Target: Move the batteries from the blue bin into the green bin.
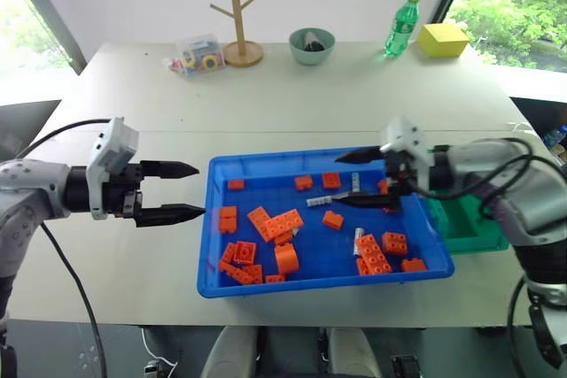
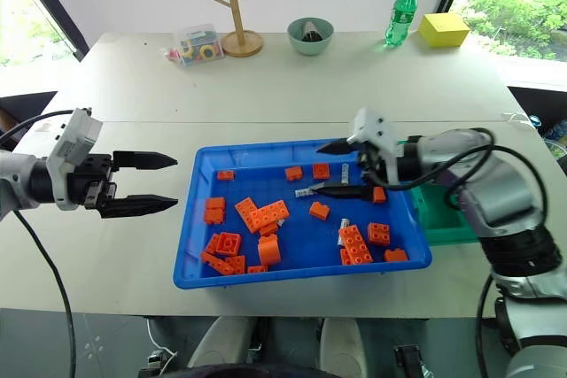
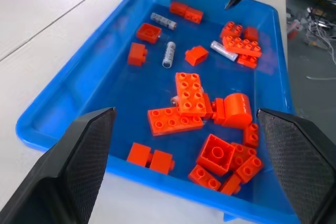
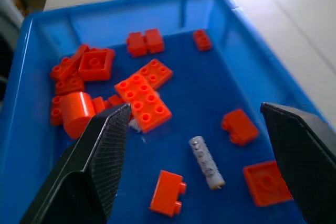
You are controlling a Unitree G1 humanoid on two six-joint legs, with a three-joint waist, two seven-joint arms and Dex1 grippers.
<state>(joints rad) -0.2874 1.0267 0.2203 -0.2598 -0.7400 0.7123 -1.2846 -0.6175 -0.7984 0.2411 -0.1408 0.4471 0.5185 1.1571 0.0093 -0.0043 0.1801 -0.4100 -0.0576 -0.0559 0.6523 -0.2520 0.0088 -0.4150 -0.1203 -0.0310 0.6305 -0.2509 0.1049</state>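
Silver batteries (image 4: 206, 162) in blue bin (image 1: 217, 282)

The blue bin (image 1: 213, 285) is open from above, and its low rim does not block much. Inside, orange bricks (image 1: 275, 224) lie scattered, thick toward the near left corner, thinner in the middle. One battery (image 4: 206, 162) lies on bare blue floor with free room around it, a brick (image 4: 239, 126) near one side. The right gripper (image 1: 359, 178) hangs over the far right part of the bin with its fingers wide apart. The left gripper (image 1: 188, 190), fingers spread too, stands outside the left wall over bare table (image 1: 133, 263). The green bin (image 1: 469, 227) sits just beside the right wall, partly under the right arm.
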